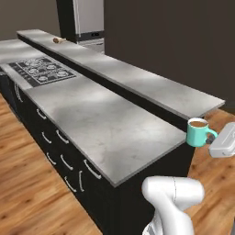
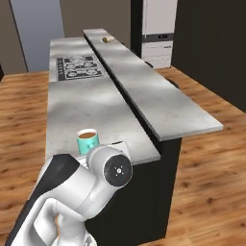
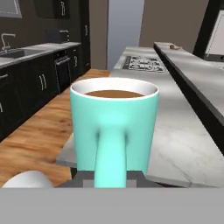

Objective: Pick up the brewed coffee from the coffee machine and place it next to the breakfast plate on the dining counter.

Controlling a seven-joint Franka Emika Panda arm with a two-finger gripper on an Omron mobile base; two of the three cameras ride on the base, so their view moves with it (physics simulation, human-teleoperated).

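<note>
The small teal ceramic mug of brown coffee (image 1: pixel 198 132) is off every surface, carried upright in the air just past the near end of the lower grey stone-look surface (image 1: pixel 105 124) that bears the black gas cooktop (image 1: pixel 40 71). In the left base view it hangs beside that surface's near right corner, over the wooden floor (image 1: pixel 27 193), with its handle turned toward the white hand (image 1: pixel 220 142) at the right edge of the picture. In the right base view the mug (image 2: pixel 88 140) shows just above the robot's white and dark arm joint (image 2: pixel 113 170), in front of the near edge of the same surface.

From the hand view the mug (image 3: pixel 113 131) is seen close up, handle facing the camera and running straight down the middle, the coffee level just below the white inner rim. The hand's fingers are hidden behind and under the mug, so how wide they stand cannot be made out; the mug sits right at them with nothing else under it, which fits a hold on it.

The long raised grey stone-look dining surface (image 1: pixel 137 82) runs alongside the cooktop surface, on the far side in the left base view. A small tan object (image 1: pixel 58 40) lies near its far end; too small to identify. A tall silver and white refrigerator (image 1: pixel 87 23) stands beyond that end.
</note>
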